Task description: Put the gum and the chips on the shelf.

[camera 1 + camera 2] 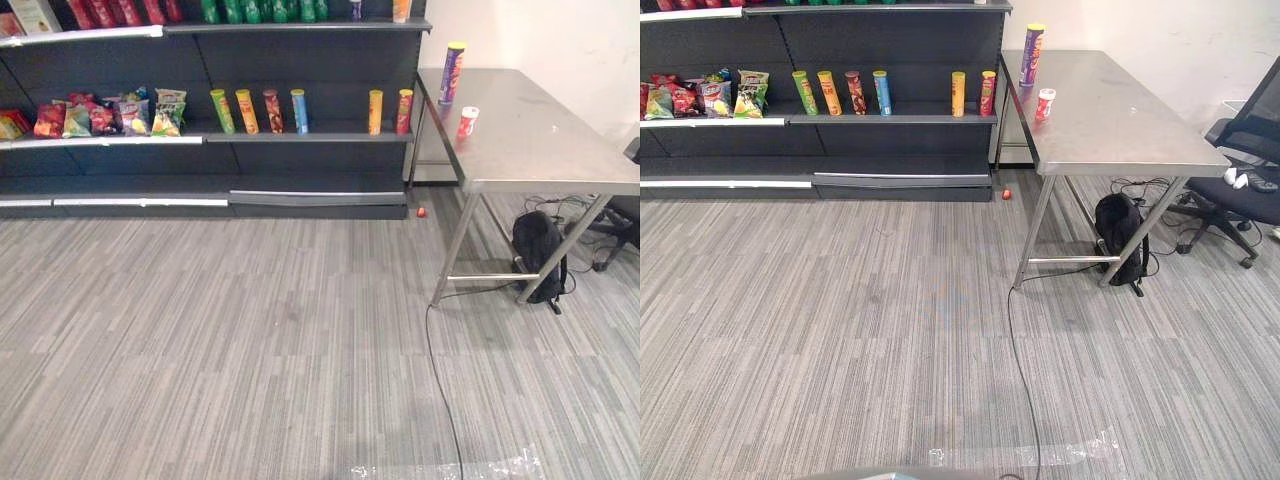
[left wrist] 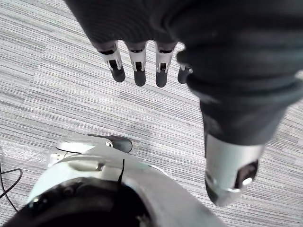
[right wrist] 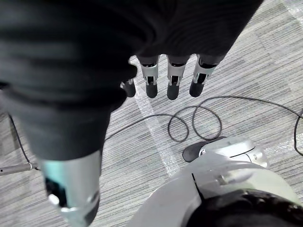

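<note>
Well apart from both hands, the purple chips can (image 1: 451,73) with its yellow lid stands upright at the far end of the steel table (image 1: 540,150), close to the edge that faces the dark shelf unit (image 1: 300,137). The gum tub (image 1: 467,122), red and white, stands upright on the same tabletop, a little nearer the camera and apart from the can. On the middle shelf, a spaced row of upright chip cans (image 1: 255,110) runs to the right of a cluster of snack bags (image 1: 110,115). A small red object (image 1: 421,212) lies on the floor at the unit's right corner. A black backpack (image 1: 537,255) sits under the table between its legs, and an office chair (image 1: 1245,170) stands just beyond the table's right side. The left hand (image 2: 138,66) hangs over the striped grey carpet (image 1: 250,340) with fingers straight and empty; the right hand (image 3: 173,78) hangs likewise, fingers extended, gripping nothing.
</note>
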### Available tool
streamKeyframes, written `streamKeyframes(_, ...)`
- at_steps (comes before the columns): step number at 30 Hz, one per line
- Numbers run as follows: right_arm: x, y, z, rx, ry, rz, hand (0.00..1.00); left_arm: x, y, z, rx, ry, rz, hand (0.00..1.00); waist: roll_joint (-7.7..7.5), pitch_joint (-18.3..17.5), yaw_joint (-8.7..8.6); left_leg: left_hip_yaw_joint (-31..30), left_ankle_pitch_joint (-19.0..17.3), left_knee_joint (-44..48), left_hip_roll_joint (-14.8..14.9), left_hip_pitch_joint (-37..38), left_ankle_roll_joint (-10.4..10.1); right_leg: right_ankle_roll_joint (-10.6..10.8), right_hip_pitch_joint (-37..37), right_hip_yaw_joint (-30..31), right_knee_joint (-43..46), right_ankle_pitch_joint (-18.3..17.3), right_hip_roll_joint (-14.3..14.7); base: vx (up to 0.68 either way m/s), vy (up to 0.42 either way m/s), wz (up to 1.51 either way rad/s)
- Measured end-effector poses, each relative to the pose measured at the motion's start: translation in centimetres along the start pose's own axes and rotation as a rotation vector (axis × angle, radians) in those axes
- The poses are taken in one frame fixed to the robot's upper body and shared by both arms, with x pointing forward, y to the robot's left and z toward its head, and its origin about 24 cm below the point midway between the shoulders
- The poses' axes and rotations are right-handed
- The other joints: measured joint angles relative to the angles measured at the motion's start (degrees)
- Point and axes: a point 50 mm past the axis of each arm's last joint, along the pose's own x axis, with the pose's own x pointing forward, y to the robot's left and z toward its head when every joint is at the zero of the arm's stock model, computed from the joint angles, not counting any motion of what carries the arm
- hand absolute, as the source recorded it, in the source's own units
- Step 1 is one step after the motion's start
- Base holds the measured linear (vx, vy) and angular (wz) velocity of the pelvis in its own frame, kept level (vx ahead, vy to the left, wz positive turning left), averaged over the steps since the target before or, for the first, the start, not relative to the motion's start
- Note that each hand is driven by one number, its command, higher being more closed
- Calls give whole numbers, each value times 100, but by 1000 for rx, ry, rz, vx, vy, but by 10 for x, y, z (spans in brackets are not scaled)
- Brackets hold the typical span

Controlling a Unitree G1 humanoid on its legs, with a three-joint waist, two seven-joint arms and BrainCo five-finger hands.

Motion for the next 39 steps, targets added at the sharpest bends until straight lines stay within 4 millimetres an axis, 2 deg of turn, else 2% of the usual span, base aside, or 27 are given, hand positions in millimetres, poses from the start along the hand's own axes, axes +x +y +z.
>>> streamKeyframes(11, 0, 2, 3, 0, -15, 5, 0, 0, 0, 3, 24, -16, -10, 0, -78, 110, 0, 3, -2, -9, 6, 92, -1, 22, 84, -39, -41, 10, -7, -24, 2, 1)
streamKeyframes(18, 1, 3, 4, -7, -23, 8, 0, 0, -1, 4, 85, -25, -26, 0, -82, 113, -56, -9, 2, -39, 6, 66, 2, 69, 62, -101, -65, -3, -16, -23, 0, 1)
streamKeyframes(22, 1, 4, 8, -68, -47, 20, 0, 0, -2, 5, 107, -31, -33, 0, -86, 111, -71, -2, 8, -16, 3, 53, 13, 42, 66, -94, -120, 24, -15, 50, 5, -2)
streamKeyframes(29, 2, 5, 13, -41, -52, 35, 0, 2, -4, 11, 114, -43, -40, 0, -45, 231, -89, -11, -5, -13, 10, 44, -8, 21, 72, -114, -103, 41, -3, 61, -1, 0)
streamKeyframes(31, 4, 10, 27, 1, -86, 39, 0, 3, -8, 21, 116, -65, -49, 0, 42, 446, -89, -2, 14, -11, 40, 24, -18, -55, -148, -118, 349, -122, 10, -24, -15, -4)
streamKeyframes(33, 6, 17, 39, 51, -114, 55, 0, 5, -8, 31, 104, -87, -46, 0, -30, 653, -114, -47, 55, 48, 23, -167, -42, -99, -561, -174, 925, -386, -47, -66, -37, 12)
streamKeyframes(35, 6, 20, 37, 114, -108, 59, 0, 5, -6, 34, 62, -94, -35, 0, -73, 736, -115, -157, 4, 172, 21, -235, -105, -147, -627, -277, 1134, -530, -81, -34, -58, 30)
streamKeyframes(36, 6, 21, 36, 122, -107, 60, 0, 5, -5, 36, 22, -100, -26, 0, -132, 823, -103, -144, -269, 561, 35, -343, -215, -201, -631, -280, 1317, -714, -99, -44, -88, 23)
streamKeyframes(37, 6, 23, 37, 123, -111, 67, 0, 5, -5, 36, -18, -109, -20, 0, -132, 905, -68, -134, -661, 1428, 129, -618, -259, -275, -610, -273, 1488, -897, -72, -39, -76, 5)
streamKeyframes(38, 6, 23, 37, 121, -115, 67, 0, 5, -5, 35, -28, -111, -20, 0, -123, 927, -64, -119, -771, 1721, 165, -724, -308, -300, -593, -269, 1515, -929, -56, -47, -95, 2)
streamKeyframes(39, 5, 24, 42, 108, -142, 73, 0, 4, -6, 36, -68, -129, -17, 0, -122, 1049, -74, -108, -888, 3357, 285, -1386, -303, -344, -451, -277, 1608, -1031, -19, -4, -77, -1)
